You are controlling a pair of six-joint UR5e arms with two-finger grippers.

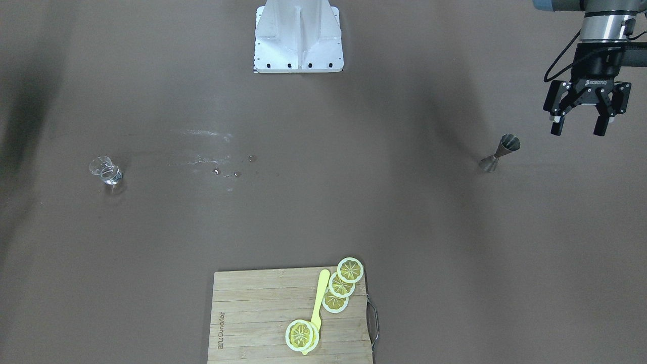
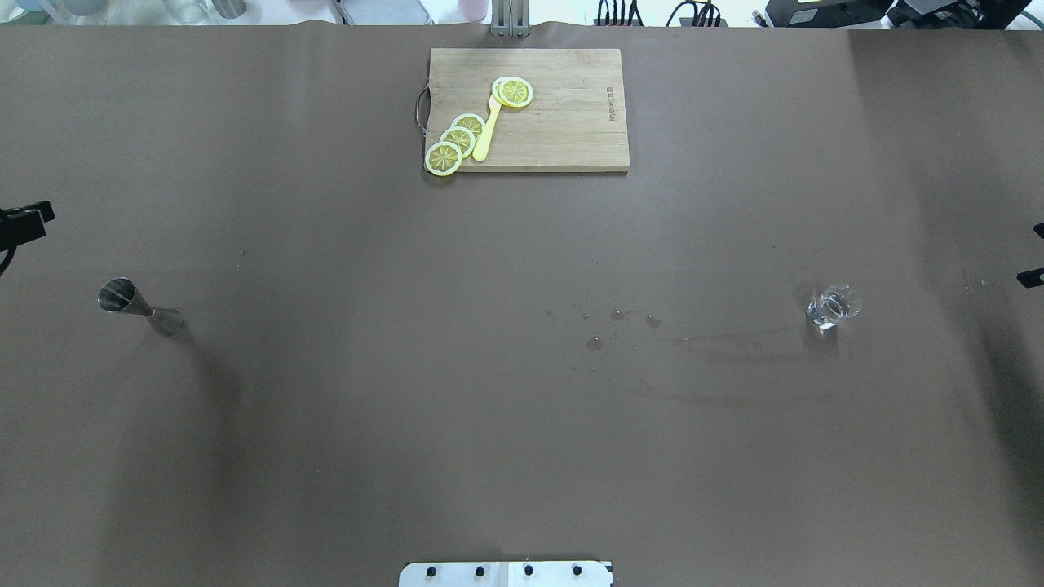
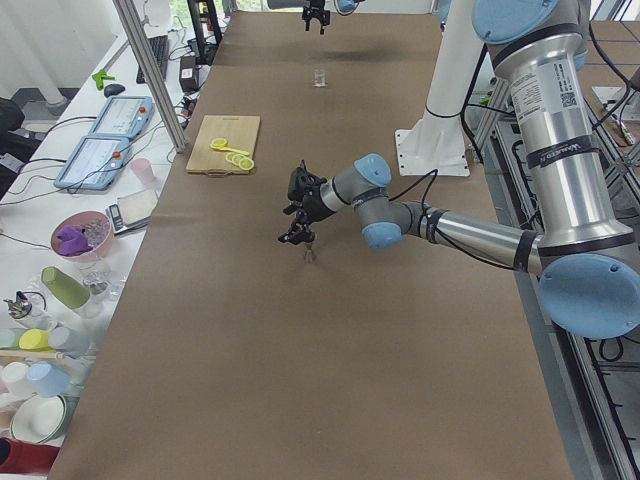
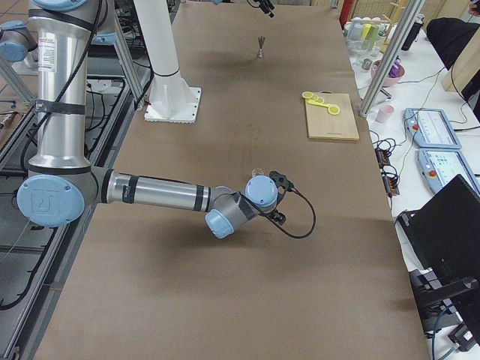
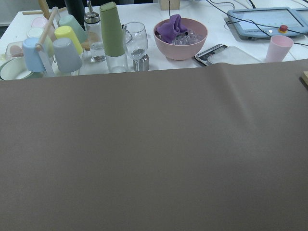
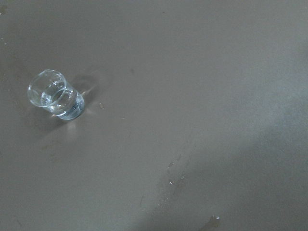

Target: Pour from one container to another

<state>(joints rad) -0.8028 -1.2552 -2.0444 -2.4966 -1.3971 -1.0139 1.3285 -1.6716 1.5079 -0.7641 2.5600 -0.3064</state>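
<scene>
Looking at my screens, I see the left tool [image 1: 578, 129] hanging above the table [image 1: 323, 217] near its left end, opened wide and holding nothing. The steel jigger [image 1: 500, 153] stands upright on the table just beside this tool, not touching it. The glass cup [image 1: 106, 171] stands upright near the right end, well apart from the jigger. The right tool [image 3: 317, 20] hovers near the cup; it is opened wide. Some wet spots [image 1: 225, 172] lie between the two.
</scene>
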